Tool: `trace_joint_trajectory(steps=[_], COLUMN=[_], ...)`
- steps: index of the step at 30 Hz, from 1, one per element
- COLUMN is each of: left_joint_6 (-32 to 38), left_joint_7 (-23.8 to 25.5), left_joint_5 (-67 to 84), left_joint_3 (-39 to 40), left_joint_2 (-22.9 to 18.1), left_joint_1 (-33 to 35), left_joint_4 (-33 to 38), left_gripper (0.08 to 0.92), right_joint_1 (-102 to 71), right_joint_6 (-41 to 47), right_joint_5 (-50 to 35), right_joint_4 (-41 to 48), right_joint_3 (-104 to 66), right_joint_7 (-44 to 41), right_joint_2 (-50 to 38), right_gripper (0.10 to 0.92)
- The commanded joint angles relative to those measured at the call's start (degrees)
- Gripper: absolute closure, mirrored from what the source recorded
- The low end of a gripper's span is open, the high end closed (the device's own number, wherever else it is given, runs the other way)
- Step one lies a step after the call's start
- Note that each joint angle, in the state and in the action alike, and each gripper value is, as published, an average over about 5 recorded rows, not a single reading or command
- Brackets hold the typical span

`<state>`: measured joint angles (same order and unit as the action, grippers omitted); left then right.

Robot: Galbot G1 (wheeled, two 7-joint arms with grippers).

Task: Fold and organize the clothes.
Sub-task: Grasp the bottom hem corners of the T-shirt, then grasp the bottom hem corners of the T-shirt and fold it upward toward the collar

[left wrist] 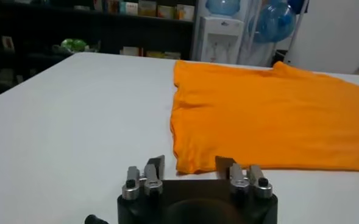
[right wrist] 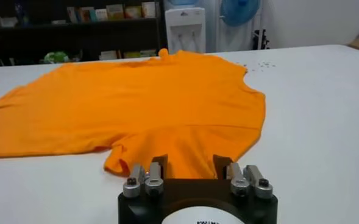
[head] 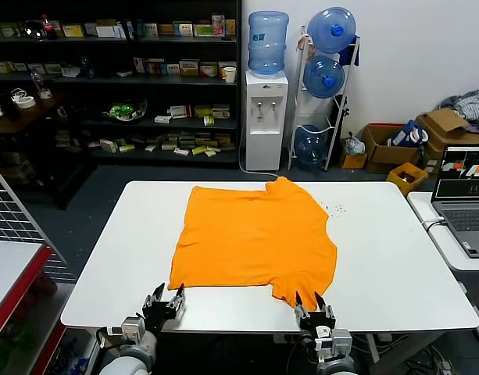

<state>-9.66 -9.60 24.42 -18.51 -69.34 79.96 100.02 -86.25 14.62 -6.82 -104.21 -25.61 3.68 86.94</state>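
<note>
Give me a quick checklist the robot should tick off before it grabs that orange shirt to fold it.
1. T-shirt lying flat on the white table: mostly ok; the near right corner looks rumpled.
2. Left tool open, at the shirt's near left corner: ok.
3. Right tool open, at the rumpled near right corner: ok.
4. Neither tool holds cloth yet: ok.
5. Small dark specks on the table beside the shirt: not ok.
6. White lettering showing: cannot tell; only plain orange is visible.

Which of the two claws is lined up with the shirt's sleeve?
The right gripper; it faces the T-shirt's sleeve, while the left gripper faces a plain corner.
</note>
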Motion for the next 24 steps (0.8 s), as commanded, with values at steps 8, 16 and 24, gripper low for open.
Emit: trace_joint_trajectory(steps=[8, 16, 24], left_joint_6=[-0.01, -0.57, -0.71], left_joint_7=[0.06, -1.41, -4.06], left_joint_5=[0.08, 1.17, 1.71], left_joint_3=[0.71, 1.25, 0.66], left_joint_2=[-0.21, 1.45, 2.51], left_joint_1=[-1.19, 3.12, 15.03], left_joint_4=[-1.08, 6.98, 16.94], left_gripper=[0.729, 0.9, 0.9], right_joint_1=[-1.27, -10.82, -21.69], right_joint_6=[-0.25, 0.04, -4.1], right_joint_5=[-0.74, -4.95, -3.91], right_joint_4=[-1.44, -9.21, -15.78], right_joint_3=[0.06, -0.01, -2.4], right_joint_7=[1.22, 3.09, 2.37], right_joint_2=[-0.16, -5.22, -7.88], right_gripper=[0.854, 0.901, 0.901])
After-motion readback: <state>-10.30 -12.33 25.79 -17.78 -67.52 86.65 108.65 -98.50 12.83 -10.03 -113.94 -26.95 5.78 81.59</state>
